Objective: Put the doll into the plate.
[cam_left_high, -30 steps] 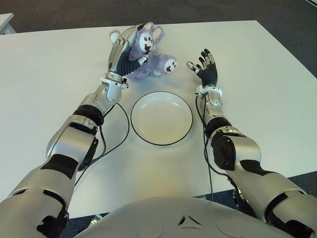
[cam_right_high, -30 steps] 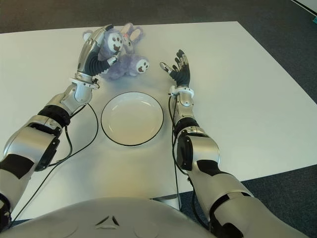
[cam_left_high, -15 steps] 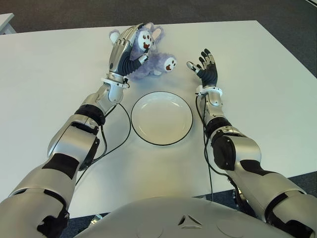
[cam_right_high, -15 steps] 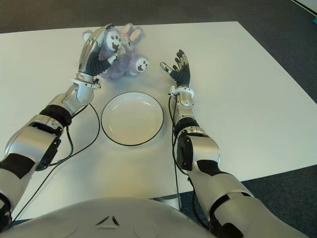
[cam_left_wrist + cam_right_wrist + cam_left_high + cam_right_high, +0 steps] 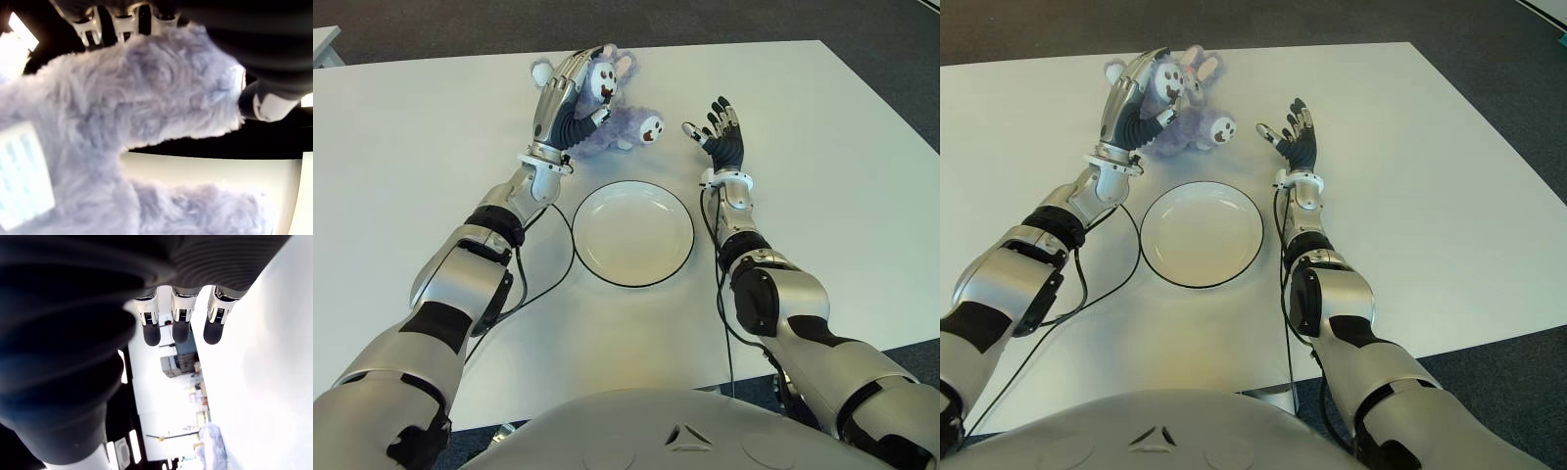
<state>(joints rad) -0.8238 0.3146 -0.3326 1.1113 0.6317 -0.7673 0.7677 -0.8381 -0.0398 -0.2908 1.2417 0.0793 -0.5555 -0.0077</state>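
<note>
So the left hand (image 5: 566, 98) has its fingers open at the doll (image 5: 617, 122) beyond the empty plate (image 5: 632, 233), transfer not yet made, while the right hand (image 5: 717, 132) waits spread wide beside the doll.

A broad white desk (image 5: 401, 157) fills most of both eye views, its top plain and matte. Beyond its far edge and off its right side lies dark grey carpeted floor (image 5: 724, 20). At the far left of the left eye view a corner of a second white surface (image 5: 323, 41) shows, apart from the desk, with floor between them.
</note>
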